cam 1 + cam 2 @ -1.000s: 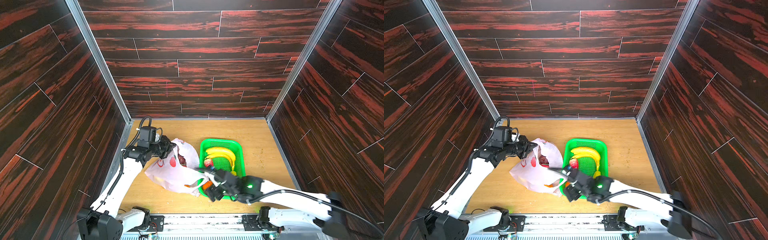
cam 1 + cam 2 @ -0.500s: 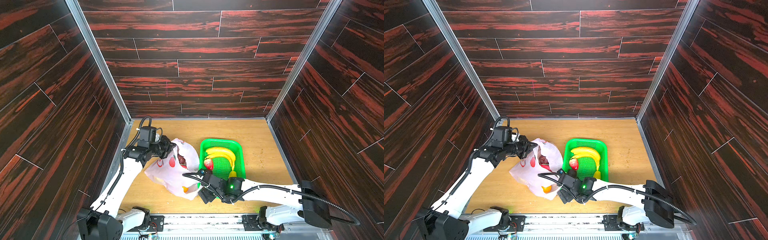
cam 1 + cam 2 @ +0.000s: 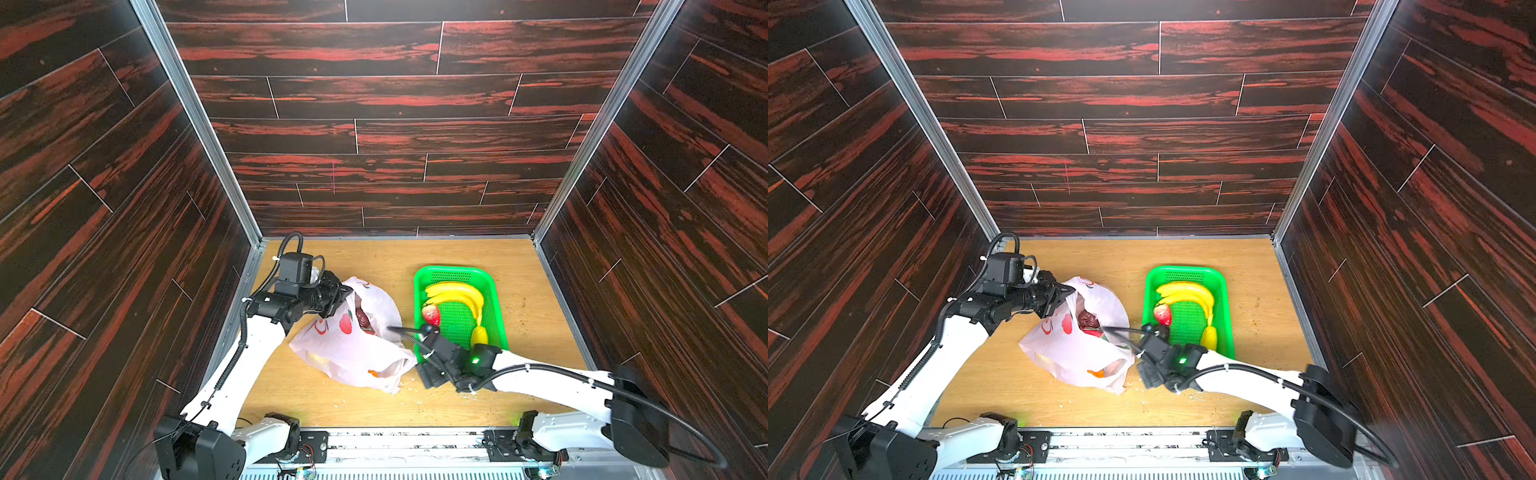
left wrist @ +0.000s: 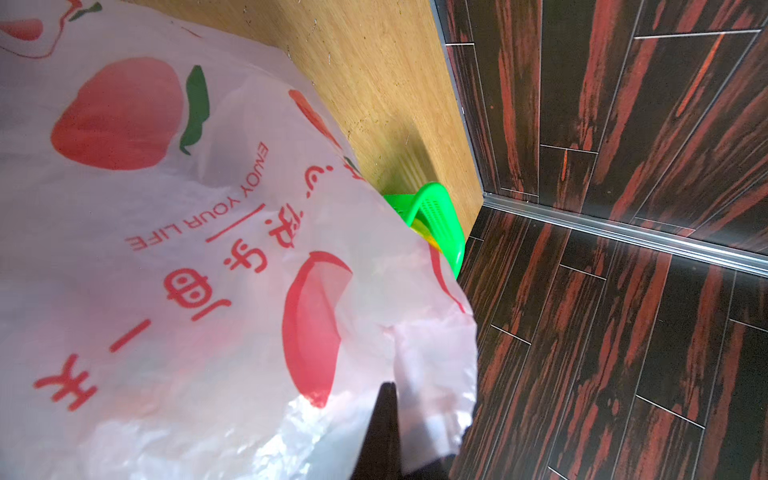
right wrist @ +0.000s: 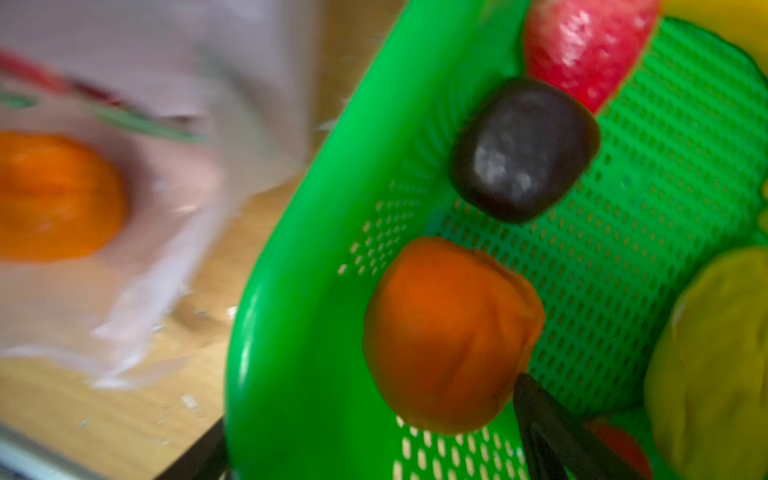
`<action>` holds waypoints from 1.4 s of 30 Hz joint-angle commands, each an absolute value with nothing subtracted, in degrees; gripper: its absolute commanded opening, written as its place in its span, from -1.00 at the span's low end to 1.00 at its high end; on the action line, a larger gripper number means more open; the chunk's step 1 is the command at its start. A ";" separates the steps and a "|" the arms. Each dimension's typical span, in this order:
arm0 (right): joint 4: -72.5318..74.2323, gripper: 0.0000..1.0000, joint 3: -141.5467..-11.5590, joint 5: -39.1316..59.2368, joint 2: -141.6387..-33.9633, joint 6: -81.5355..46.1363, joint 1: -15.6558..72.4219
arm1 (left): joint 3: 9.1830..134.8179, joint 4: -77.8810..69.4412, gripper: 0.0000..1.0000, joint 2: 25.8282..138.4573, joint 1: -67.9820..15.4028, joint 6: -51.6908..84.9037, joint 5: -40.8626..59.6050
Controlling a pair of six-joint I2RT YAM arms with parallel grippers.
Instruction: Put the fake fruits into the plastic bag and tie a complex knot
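At the far left of both top views, the left gripper (image 3: 340, 296) is clamped tight on the upper rim of the plastic bag (image 3: 345, 353). It holds that edge off the wooden table (image 3: 519, 266) so the mouth gapes open. In the left wrist view one dark finger (image 4: 382, 432) pinches a fold of the thin printed film. The bag slumps on the table just left of the green basket (image 3: 457, 270), its near end close to the basket's near-left corner. A dark red fruit (image 3: 363, 321) shows inside the open mouth, and an orange (image 3: 374, 373) glows through the film at the near end. The rest of the fruit lies in the basket. A banana bunch (image 3: 457, 293) curves across the far half, with a strawberry (image 3: 432, 314) against the left wall just beside its tips. A lemon (image 3: 478, 336) sits at the near right, by the bunch's other end. The right wrist view shows a dark purple ball (image 5: 523, 149) next to the strawberry and a second orange (image 5: 449, 332) beyond it, both along the left wall. The right gripper (image 3: 428, 368) hangs over that near-left corner with its jaws spread wide and nothing between them. One finger (image 5: 540, 436) is inside the basket beside the second orange, and the other is outside the rim.
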State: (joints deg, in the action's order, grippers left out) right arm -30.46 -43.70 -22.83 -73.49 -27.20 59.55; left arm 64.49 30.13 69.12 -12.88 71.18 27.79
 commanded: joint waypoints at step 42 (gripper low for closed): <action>-7.10 0.89 -32.45 15.51 -45.59 10.55 48.40 | 65.30 31.46 -1.00 68.82 -13.10 70.44 26.88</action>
